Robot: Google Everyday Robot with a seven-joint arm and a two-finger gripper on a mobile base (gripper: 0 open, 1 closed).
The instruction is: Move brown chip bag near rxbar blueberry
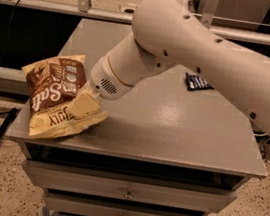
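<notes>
Just beneath pincer (86, 108): brown chip bag (50, 91)

Single camera, high and close at the front, looks down over the tabletop (182, 130), gripper (86, 108) low at frame left.

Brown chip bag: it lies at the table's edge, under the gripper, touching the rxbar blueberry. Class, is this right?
No. The camera view shows the rxbar blueberry far across the table from the brown chip bag; the gripper is on the bag.
</notes>
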